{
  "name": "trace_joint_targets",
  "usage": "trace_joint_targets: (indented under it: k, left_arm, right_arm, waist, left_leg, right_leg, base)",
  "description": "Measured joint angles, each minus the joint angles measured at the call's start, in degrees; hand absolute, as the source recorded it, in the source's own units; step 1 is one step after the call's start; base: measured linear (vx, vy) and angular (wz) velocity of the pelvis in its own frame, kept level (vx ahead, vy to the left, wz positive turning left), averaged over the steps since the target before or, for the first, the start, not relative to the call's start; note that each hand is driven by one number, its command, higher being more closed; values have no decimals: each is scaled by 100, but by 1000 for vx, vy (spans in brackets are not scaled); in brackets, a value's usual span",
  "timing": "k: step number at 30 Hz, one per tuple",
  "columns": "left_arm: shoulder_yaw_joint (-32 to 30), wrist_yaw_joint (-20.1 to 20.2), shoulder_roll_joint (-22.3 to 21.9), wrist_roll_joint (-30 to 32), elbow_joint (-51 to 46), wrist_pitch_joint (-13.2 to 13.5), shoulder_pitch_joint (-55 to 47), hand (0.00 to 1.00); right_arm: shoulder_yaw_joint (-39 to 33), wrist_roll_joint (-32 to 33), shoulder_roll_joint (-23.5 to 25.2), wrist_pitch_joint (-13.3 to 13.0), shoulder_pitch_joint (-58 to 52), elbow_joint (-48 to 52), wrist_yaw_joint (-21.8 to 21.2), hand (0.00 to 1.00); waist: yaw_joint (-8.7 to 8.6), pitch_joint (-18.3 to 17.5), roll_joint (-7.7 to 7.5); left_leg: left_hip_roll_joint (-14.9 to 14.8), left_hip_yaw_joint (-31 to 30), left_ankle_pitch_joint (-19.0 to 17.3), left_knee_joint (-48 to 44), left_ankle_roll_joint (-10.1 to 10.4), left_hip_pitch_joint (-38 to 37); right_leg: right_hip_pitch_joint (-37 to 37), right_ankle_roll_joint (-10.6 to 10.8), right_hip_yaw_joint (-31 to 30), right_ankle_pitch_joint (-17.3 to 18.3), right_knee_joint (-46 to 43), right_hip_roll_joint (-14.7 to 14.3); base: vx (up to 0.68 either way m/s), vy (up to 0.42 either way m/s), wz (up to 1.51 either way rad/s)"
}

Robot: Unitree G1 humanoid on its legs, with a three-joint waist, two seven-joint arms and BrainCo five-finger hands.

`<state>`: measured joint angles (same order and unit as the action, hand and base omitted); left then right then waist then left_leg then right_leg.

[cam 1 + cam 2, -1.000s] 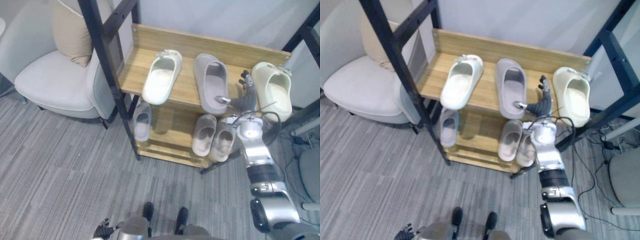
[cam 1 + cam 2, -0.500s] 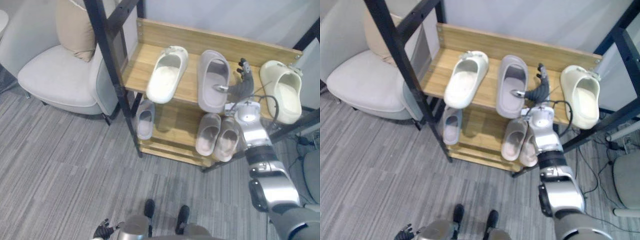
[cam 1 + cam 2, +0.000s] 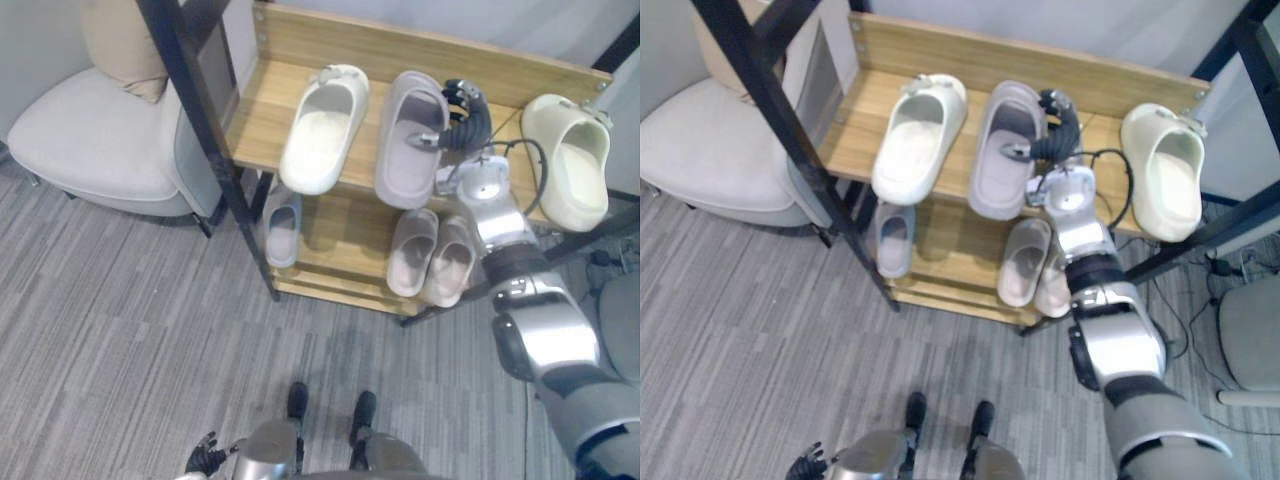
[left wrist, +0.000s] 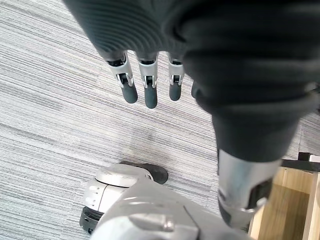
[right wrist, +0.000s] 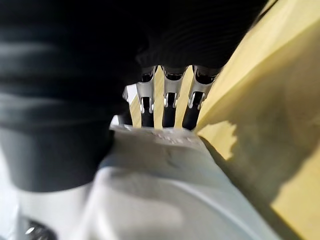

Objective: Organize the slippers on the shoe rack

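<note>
Reaching over shoe rack [image 3: 260,110], right hand [image 3: 465,115] closing on grey slipper [image 3: 405,155] edge, left hand [image 4: 150,89] hanging slack-fingered.

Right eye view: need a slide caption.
Right hand closes on the grey slipper on top of the shoe rack.

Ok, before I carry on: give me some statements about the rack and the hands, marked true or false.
1. The top shelf holds three slippers. True: a white slipper, a grey slipper and a cream slipper.
2. The right hand is at the cream slipper. False: it is at the grey slipper, with its thumb over the upper.
3. The left hand hangs open above the carpet, holding nothing. True.
4. The shelf below is bare. False: the lower shelf carries a small grey slipper and a beige pair.
</note>
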<state>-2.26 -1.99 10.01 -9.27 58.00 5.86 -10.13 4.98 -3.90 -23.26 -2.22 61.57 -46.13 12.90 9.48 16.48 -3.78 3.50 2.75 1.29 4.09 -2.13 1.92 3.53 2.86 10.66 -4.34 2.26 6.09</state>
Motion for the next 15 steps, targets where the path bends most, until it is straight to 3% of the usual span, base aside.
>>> trace_joint_targets:
  k: [10,15]
  left_arm:
    - [32,-6,6,-112,9,-27,-6,0]
    - [32,-5,4,-107,9,-41,-11,0]
  right_arm:
    - [7,176,-101,-60,42,88,-38,100]
    - [-36,181,-139,-51,-603,841,-23,100]
  waist:
    - [14,12,-10]
    - [0,12,-11]
  left_leg:
    - [-22,-38,55,83,-7,-120]
    - [-21,-59,53,87,-4,-213]
  right_leg:
    - [-126,-2,32,1,90,-34]
    - [-227,-1,47,2,85,-32]
  base:
    - [46,-6,1]
    - [3,3,2]
